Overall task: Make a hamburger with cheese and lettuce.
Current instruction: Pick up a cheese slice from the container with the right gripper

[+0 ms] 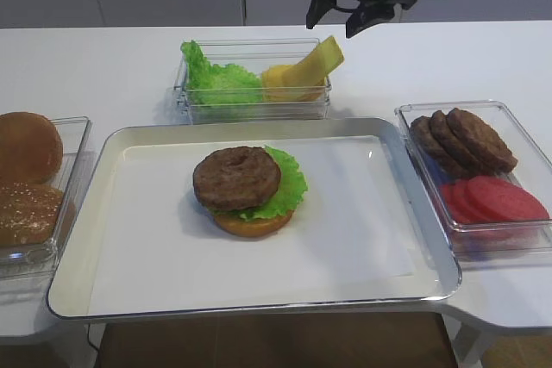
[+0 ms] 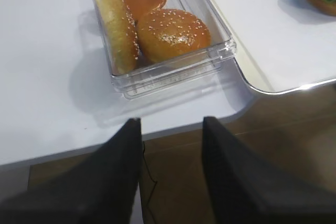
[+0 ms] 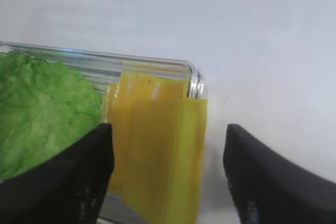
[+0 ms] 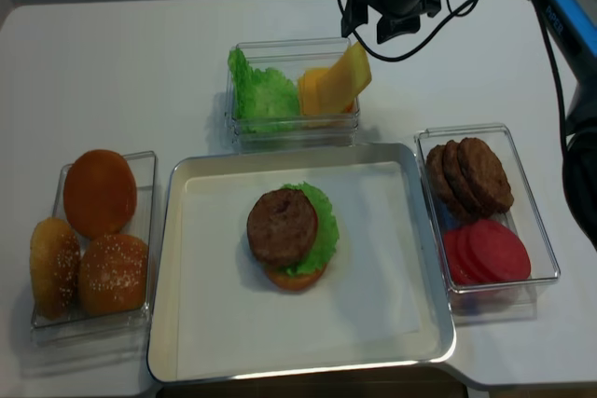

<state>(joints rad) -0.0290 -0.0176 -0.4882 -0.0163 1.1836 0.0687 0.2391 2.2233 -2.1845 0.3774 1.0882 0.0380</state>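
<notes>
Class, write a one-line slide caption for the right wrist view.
Open right claw hovers over a yellow cheese slice beside lettuce.

I see hamburger [image 1: 248, 191] on tray [image 1: 129, 282] at centre | cheese [image 1: 306, 71] right of lettuce [image 1: 216, 79] in box [image 1: 250, 109] behind | buns [image 1: 28, 178] left | patties [image 1: 461, 140] right

Orange-tan bun base [image 1: 255, 222] mostly hidden beneath frilly green leaf and patty. Black right gripper [image 1: 338, 17] cropped by the exterior view's top edge. Loose green lettuce [image 3: 42, 111] blurred, cropped at left.
</notes>
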